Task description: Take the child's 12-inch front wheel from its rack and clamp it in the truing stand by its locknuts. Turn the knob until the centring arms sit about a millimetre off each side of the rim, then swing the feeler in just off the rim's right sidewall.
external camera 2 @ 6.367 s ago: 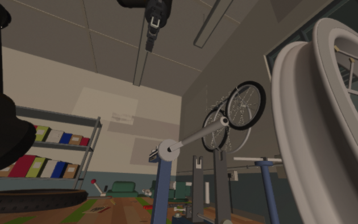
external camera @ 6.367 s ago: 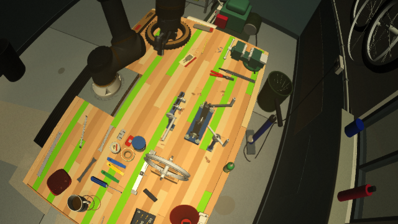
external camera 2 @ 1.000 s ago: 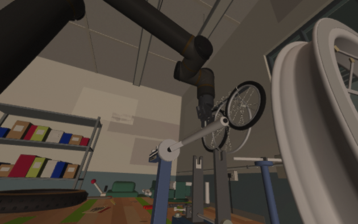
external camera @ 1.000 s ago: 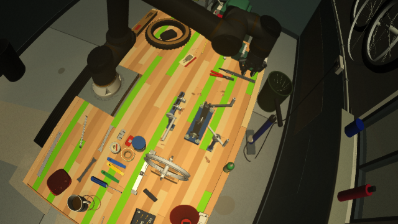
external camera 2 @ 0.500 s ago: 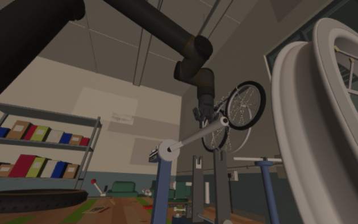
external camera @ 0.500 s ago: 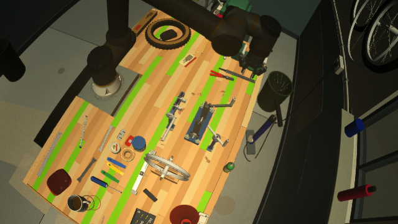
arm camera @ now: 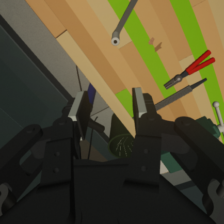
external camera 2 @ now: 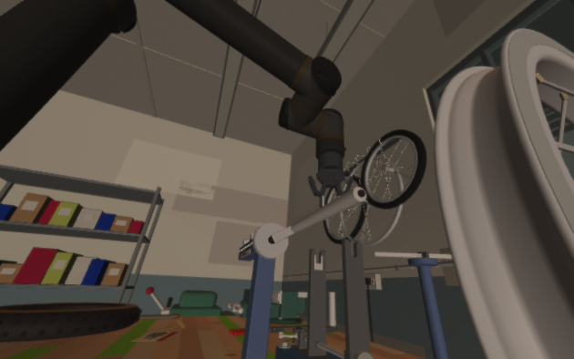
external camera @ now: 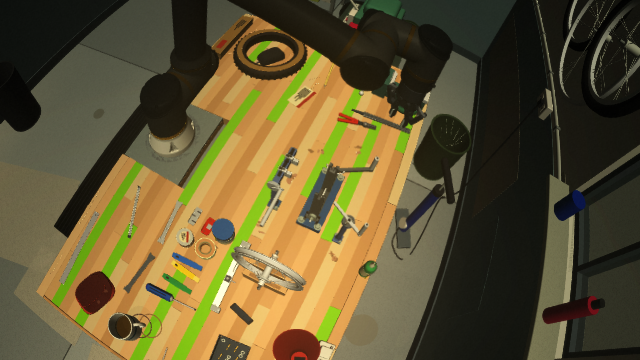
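On the wooden bench, the small silver wheel [external camera: 268,270] sits near the front edge, and the blue truing stand [external camera: 322,197] stands in the bench's middle with its grey arm [external camera: 357,168] reaching toward the far end. My gripper [external camera: 406,114] hangs above the bench's far right corner, well away from both, open and holding nothing [arm camera: 108,108]. From the wrist camera the stand's arm tip [arm camera: 115,41] shows ahead of my fingers. From low on the bench the stand's uprights [external camera 2: 335,296] rise below my gripper [external camera 2: 329,187].
The bench's right edge runs under my fingers, with a dark bin [external camera: 444,142] and a floor pump [external camera: 422,207] on the floor beyond. Red-handled pliers [arm camera: 191,69] and a file [arm camera: 180,93] lie close by. Large wheels [external camera: 600,50] hang on the right wall.
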{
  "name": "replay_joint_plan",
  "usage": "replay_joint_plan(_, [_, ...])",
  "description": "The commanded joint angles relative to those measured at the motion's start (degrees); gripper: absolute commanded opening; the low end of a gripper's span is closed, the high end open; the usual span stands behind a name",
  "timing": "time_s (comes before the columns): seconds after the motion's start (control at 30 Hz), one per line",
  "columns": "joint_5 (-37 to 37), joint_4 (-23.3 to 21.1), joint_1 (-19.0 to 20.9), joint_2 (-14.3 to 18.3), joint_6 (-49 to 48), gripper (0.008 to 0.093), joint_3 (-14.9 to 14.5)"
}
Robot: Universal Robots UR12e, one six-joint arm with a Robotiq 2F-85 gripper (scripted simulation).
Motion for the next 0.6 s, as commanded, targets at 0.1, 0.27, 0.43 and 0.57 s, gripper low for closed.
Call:
replay_joint_plan(0.1, [0.0, -0.02, 0.0, -0.03, 5.66, 0.044, -0.05])
replay_joint_plan(0.27, [0.0, -0.02, 0.0, -0.03, 12.24, 0.044, -0.05])
replay_joint_plan(0.43, [0.0, -0.02, 0.0, -0.03, 17.91, 0.044, -0.05])
replay_joint_plan(0.57, [0.0, -0.02, 0.0, -0.03, 21.74, 0.044, -0.05])
